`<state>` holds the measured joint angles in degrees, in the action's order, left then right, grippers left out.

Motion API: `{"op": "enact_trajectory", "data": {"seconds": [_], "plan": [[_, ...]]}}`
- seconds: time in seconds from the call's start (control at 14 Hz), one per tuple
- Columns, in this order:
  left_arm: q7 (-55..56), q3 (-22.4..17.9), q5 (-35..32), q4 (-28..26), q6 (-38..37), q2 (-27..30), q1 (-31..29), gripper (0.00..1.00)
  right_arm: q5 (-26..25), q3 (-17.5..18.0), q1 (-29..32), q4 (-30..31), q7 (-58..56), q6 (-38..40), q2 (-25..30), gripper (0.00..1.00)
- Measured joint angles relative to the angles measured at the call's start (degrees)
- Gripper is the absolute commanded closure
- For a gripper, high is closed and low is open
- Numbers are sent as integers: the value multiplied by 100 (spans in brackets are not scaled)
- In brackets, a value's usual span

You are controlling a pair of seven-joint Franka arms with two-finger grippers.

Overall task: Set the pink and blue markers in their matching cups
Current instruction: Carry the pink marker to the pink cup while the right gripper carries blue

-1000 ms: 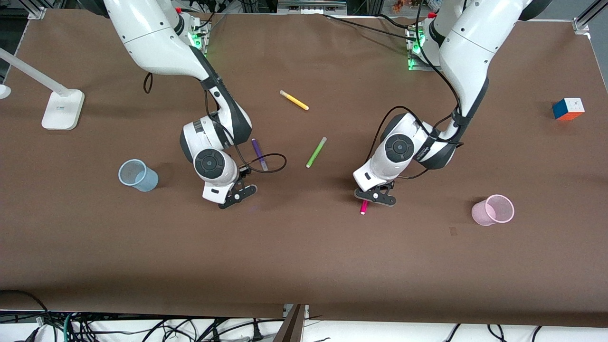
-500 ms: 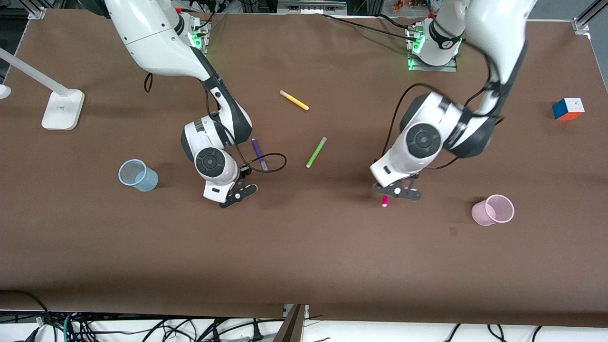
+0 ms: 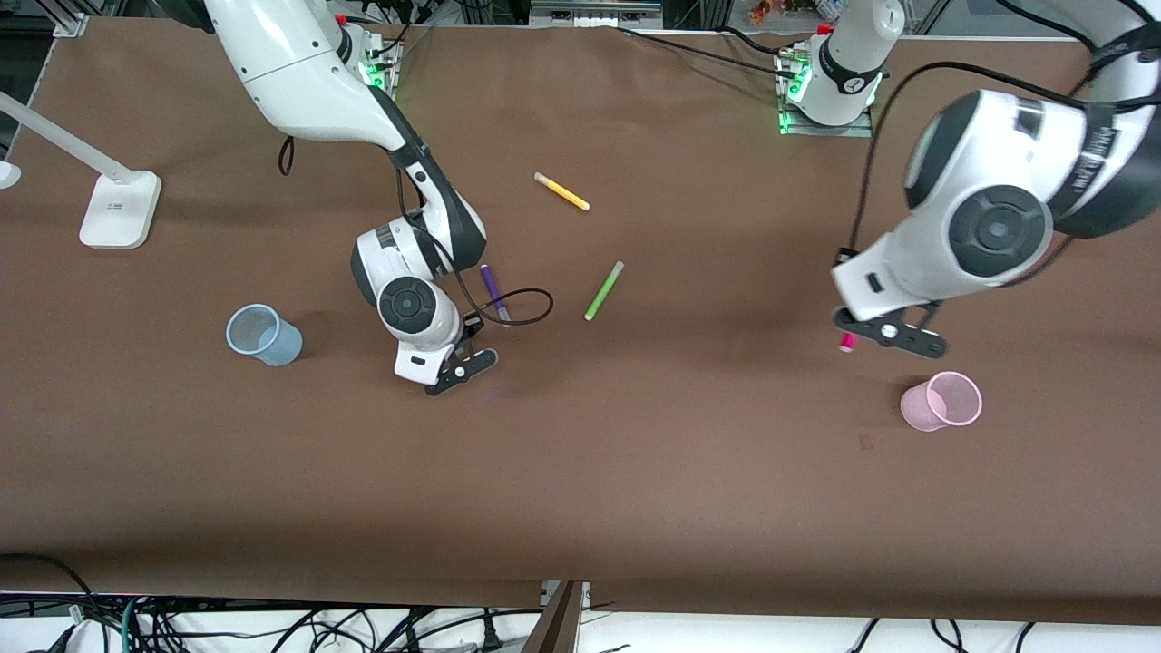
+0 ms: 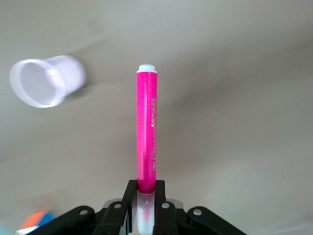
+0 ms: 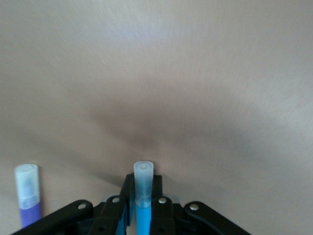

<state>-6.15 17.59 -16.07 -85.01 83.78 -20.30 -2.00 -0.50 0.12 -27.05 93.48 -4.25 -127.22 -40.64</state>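
My left gripper (image 3: 884, 331) is shut on the pink marker (image 3: 848, 343) and holds it in the air over the table close to the pale pink cup (image 3: 943, 401). In the left wrist view the pink marker (image 4: 146, 132) sticks out from the jaws and the pink cup (image 4: 46, 81) lies off to one side of it. My right gripper (image 3: 458, 370) is shut on the blue marker (image 5: 143, 196), low over the table between the pale blue cup (image 3: 263, 334) and the purple marker (image 3: 494, 295). The blue marker is hidden in the front view.
A lime green marker (image 3: 604, 290) and a yellow marker (image 3: 561, 191) lie mid-table. The purple marker also shows in the right wrist view (image 5: 27, 193). A colour cube (image 4: 34, 221) shows in the left wrist view. A white lamp base (image 3: 118, 209) stands at the right arm's end.
My left arm has lifted the pink marker off the table and carried it toward the pink cup. My right gripper has barely moved, shifting slightly with the blue marker.
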Motion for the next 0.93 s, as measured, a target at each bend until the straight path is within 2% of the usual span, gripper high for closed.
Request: {"op": "enact_trajectory", "data": {"seconds": [0.14, 0.36, 0.57, 0.71, 0.93], "plan": [[-733, -51, -743, 2, -68, -146, -184, 100, 46, -66, 98, -98, -639, 119, 291, 100], [-1966, -374, -1739, 53, -67, -549, -280, 100, 550, -104, 579, -271, -2089, 863, 834, 100], [-2951, -606, -2539, 561, -41, -1228, -340, 100, 930, -118, 1006, -549, -3403, 1803, 1192, 100], [-3132, -621, -2905, 837, -25, -1631, -342, 100, 1217, -122, 1264, -723, -4297, 2317, 1313, 100], [-3138, -615, -3094, 1074, 147, -2113, -280, 100, 1732, -136, 1811, -794, -5889, 2760, 1336, 100]]}}
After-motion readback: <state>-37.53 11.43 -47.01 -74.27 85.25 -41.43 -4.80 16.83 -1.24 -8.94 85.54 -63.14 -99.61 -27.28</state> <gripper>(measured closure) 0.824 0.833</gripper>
